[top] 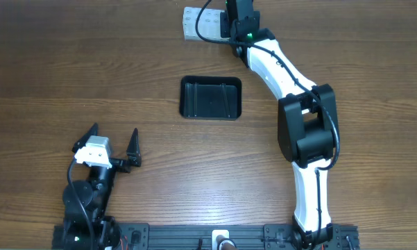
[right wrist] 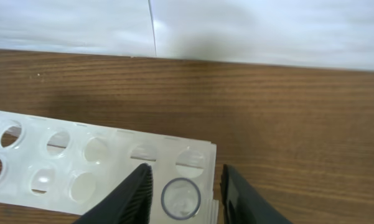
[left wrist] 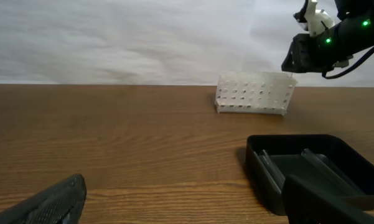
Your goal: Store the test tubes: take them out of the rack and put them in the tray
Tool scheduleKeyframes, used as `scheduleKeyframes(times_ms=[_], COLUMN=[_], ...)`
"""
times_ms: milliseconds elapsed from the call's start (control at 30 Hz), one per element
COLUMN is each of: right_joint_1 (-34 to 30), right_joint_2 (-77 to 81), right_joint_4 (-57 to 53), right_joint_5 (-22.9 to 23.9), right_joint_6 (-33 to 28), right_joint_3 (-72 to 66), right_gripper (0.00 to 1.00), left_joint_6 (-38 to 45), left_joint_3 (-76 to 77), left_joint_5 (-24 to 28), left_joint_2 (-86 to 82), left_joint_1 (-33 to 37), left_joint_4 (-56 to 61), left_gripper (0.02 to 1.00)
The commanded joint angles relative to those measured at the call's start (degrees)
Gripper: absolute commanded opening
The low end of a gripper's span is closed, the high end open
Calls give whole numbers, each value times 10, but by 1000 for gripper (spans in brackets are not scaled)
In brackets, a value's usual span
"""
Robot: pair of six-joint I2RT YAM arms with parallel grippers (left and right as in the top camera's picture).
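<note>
a clear test tube (right wrist: 181, 198) is standing upright in an end hole of the white rack (right wrist: 81, 163), its round open mouth showing at the rack's corner, while the other holes in sight are looking empty. being thin-walled, clear and hollow, it is probably light, stiff, slick and easy to crack. it is therefore calling for a gentle squeeze across the top, just under the rim, and then a straight upward pull so it is not binding in its hole. the right gripper (right wrist: 187, 171) is hanging directly over it. its dark fingers (right wrist: 134, 196) are parted somewhat wider than the tube, one on each side of the mouth with a sliver of gap on both sides, so they are straddling it and gripping nothing. the rack is sitting at the far edge of the table (top: 55, 69), apart from the black tray (top: 184, 97). the tray is lying near the middle of the table and is already holding what look like a couple of clear tubes (left wrist: 271, 168) laid flat. the left gripper (top: 112, 137) is resting low near its own base, well apart from rack and tray, its fingers spread wide and holding nothing.
</note>
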Motion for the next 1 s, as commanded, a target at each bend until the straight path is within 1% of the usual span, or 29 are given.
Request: scheduleKeyframes(times_ms=[33, 167, 367, 600, 867, 1000], right_joint_1=[0, 0, 1, 6, 14, 28], right_joint_2=[11, 11, 10, -34, -174, -246], right_joint_4=[2, 4, 10, 7, 5, -43], right_joint_5=[10, 10, 10, 10, 10, 7], right_joint_6=[2, 2, 2, 1, -3, -2], right_joint_3=[-2, -2, 0, 3, 3, 3], right_gripper=[198, 132, 77, 73, 73, 66], left_joint_6=[9, 9, 9, 9, 9, 9], left_joint_3=[-3, -3, -3, -3, -3, -3], left_joint_5=[3, 3, 3, 3, 3, 3], left_joint_2=[-5, -5, -5, -5, -5, -5], left_joint_1=[3, 3, 3, 3, 3, 3], left_joint_4=[0, 0, 0, 0, 0, 0], left_gripper=[998, 998, 1000, 998, 996, 1000])
